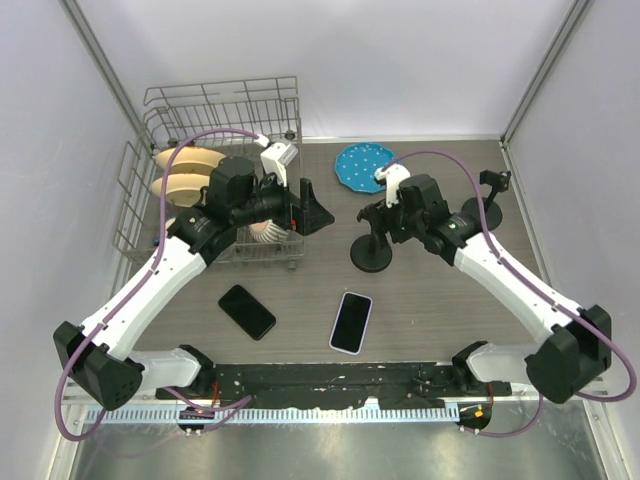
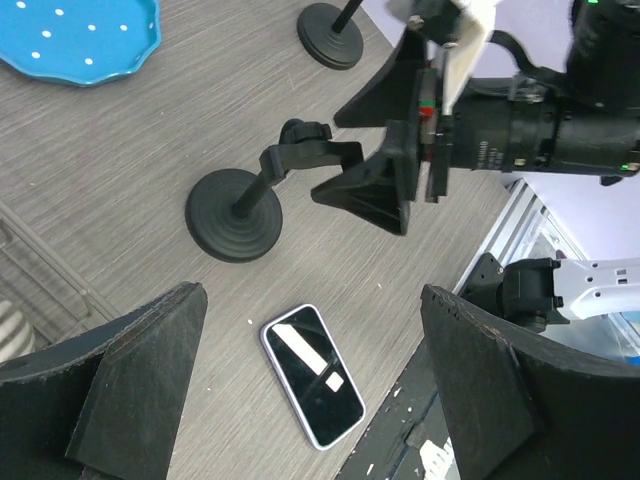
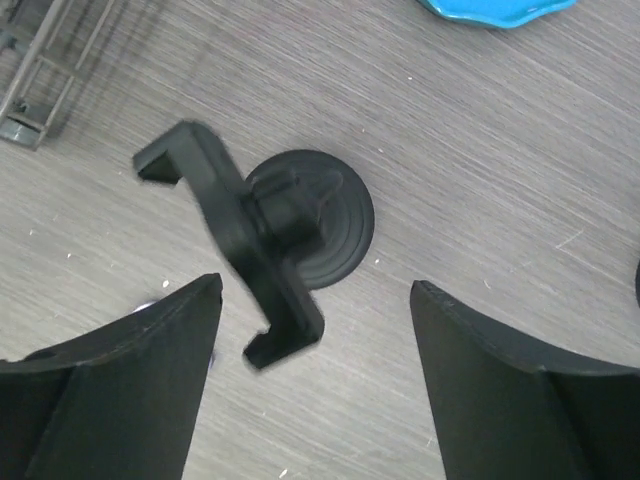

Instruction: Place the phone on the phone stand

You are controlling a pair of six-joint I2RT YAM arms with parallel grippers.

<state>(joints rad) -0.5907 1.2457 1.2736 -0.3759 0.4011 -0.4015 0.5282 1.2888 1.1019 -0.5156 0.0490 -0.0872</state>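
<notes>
Top external view shows you two phones lying flat near the table's near edge: a black phone and, right of it, a pale-cased phone. The phone stand sits upright near the table's centre. Your right gripper hangs above it, fingers spread, grasping nothing. Your left gripper is likewise released, beside the dish rack.

Left gripper, jaws wide apart, left of frame centre in the top view; right gripper, jaws likewise apart, right of centre.
</notes>
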